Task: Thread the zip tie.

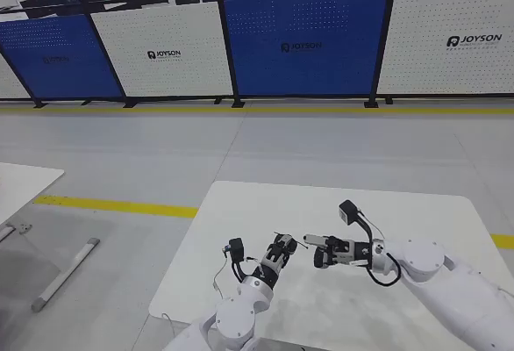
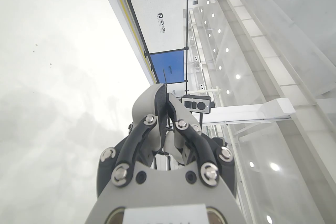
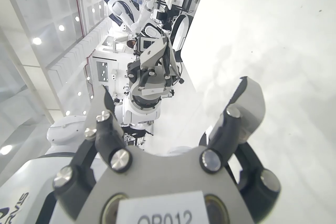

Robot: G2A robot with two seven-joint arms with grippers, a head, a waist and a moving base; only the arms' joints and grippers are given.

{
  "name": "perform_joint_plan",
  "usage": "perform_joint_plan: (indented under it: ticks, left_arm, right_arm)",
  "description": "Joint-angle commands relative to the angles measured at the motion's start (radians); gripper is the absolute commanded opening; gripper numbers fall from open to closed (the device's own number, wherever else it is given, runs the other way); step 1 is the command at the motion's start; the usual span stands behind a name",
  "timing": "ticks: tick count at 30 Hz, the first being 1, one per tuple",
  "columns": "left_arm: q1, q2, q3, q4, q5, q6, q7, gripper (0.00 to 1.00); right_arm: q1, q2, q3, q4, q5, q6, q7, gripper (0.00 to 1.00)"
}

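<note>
- The left hand [image 2: 164, 96] is shut tight on the zip tie [image 2: 164, 77]. Its two fingers press together with the tie pinched between the dark pads.
- The zip tie is thin and black. A short bit pokes out past the fingertips, and more of it runs back between the fingers toward the wrist.
- The right hand [image 3: 174, 84] is wide open, with its two fingers far apart.
- In the top view both hands are up over the white desk [image 1: 415, 219], near the middle of its front part. Their tips point at each other and are close, with a small gap between them.
- In the right wrist view the left hand sits straight ahead, farther off, between the two open fingers. A thin dark strip runs along it there. I think that is the zip tie, but it is too small to be sure.
- The desk top is white and has a few tiny dark specks [image 2: 34, 45] on it.
- Past the desk is a grey floor [image 1: 327, 145] with a yellow line [image 1: 117, 206] on it.
- Far behind stands a row of blue and white panels [image 1: 305, 44].
</note>
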Motion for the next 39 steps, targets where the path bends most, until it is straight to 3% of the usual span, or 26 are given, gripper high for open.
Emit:
perform_joint_plan:
  ticks: [1,2,5,7,10,34,36,37,39]
  left_arm:
    - [0.0,0.0,0.0,0.0,0.0,0.0,0.0,0.0]
    - [0.0,0.0,0.0,0.0,0.0,0.0,0.0,0.0]
    - [0.0,0.0,0.0,0.0,0.0,0.0,0.0,0.0]
    - [0.0,0.0,0.0,0.0,0.0,0.0,0.0,0.0]
    - [0.0,0.0,0.0,0.0,0.0,0.0,0.0,0.0]
    - [0.0,0.0,0.0,0.0,0.0,0.0,0.0,0.02]
    - [0.0,0.0,0.0,0.0,0.0,0.0,0.0,0.77]
    - [0.0,0.0,0.0,0.0,0.0,0.0,0.0,1.0]
    - [0.0,0.0,0.0,0.0,0.0,0.0,0.0,1.0]
  right_arm:
    - [-0.004,-0.002,0.011,0.0,-0.006,0.004,0.008,0.87]
    - [-0.006,-0.003,0.015,-0.001,-0.01,0.007,0.01,0.46]
    - [-0.011,-0.009,0.026,-0.002,-0.012,0.018,0.027,0.33]
    - [-0.013,-0.014,0.033,0.002,-0.018,0.022,0.032,0.16]
    - [-0.018,-0.02,0.044,0.012,-0.02,0.027,0.043,0.04]
    - [-0.056,-0.054,0.131,0.041,-0.072,0.064,0.076,0.0]
    - [-0.06,-0.055,0.139,0.038,-0.08,0.068,0.079,0.0]
    - [-0.062,-0.056,0.142,0.037,-0.083,0.069,0.081,0.0]
    - [-0.065,-0.056,0.151,0.034,-0.091,0.072,0.085,0.0]
